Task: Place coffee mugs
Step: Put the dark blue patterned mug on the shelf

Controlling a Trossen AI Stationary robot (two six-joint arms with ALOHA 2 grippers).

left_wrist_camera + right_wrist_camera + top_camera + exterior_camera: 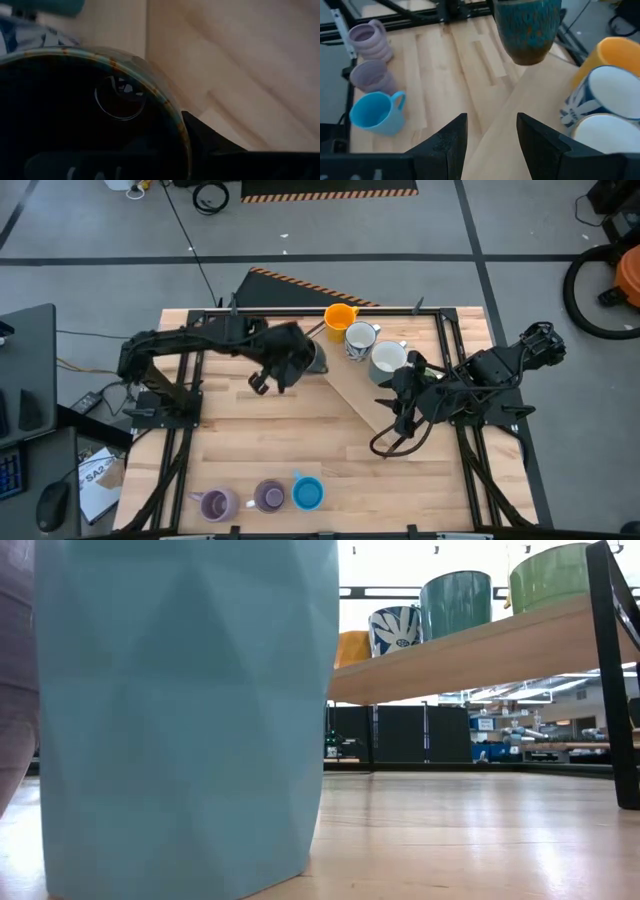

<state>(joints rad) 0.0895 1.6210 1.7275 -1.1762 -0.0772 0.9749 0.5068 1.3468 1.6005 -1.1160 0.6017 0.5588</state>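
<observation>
My left gripper [303, 362] is shut on a dark mug [314, 360] with a teal and brown glaze [527, 30] above the far end of a slanted wooden plank [360, 402]. An orange mug [340, 317], a white mug with blue pattern [360, 340] and a pale mug [388, 360] stand on their bases along the plank's far side. Two purple mugs [215, 503] [268, 496] and a blue mug [307, 492] stand by the table's near edge. My right gripper [492, 140] is open over the plank, holding nothing. My left gripper holds the dark mug by its rim [170, 107]. One finger [215, 145] lies outside the wall. The other is lost in the dark hollow. The mug stays upright above the plank's far end [520, 67]. Its base is clear of the wood.
The plank [480, 650] is raised above the table top, with mugs along it, among them a green-walled one [550, 575]. Black frame rails [450, 360] run along the table's sides. The blue mug [180, 710] fills the left half of the low view. Bare wood lies mid-table [280, 435].
</observation>
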